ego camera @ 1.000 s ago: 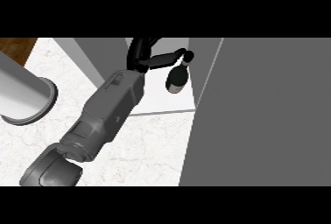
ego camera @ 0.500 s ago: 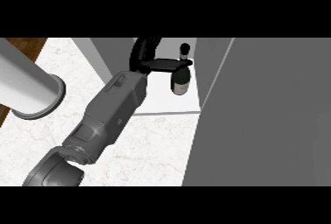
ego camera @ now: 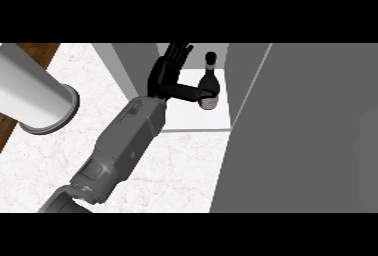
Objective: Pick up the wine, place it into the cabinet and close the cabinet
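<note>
Left hand (ego camera: 171,75) stood with fingers straight and apart, thumb against the wine bottle (ego camera: 209,89) inside the cabinet (ego camera: 136,65). Placement appeared done; withdrawal and closing the door (ego camera: 310,130) remained.

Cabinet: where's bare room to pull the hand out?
Free: cabinet floor in front of the wine, up to the grey panel; counter between forearm and panel. Crowded: the back, left hand beside the wine.

One wine bottle (ego camera: 209,86) in play, standing inside the one open cabinet (ego camera: 193,115), whose single door (ego camera: 310,130) swings out at right. One hand (ego camera: 167,70) on show, one marble tabletop (ego camera: 170,170), one pale cylinder (ego camera: 33,95) at left.
</note>
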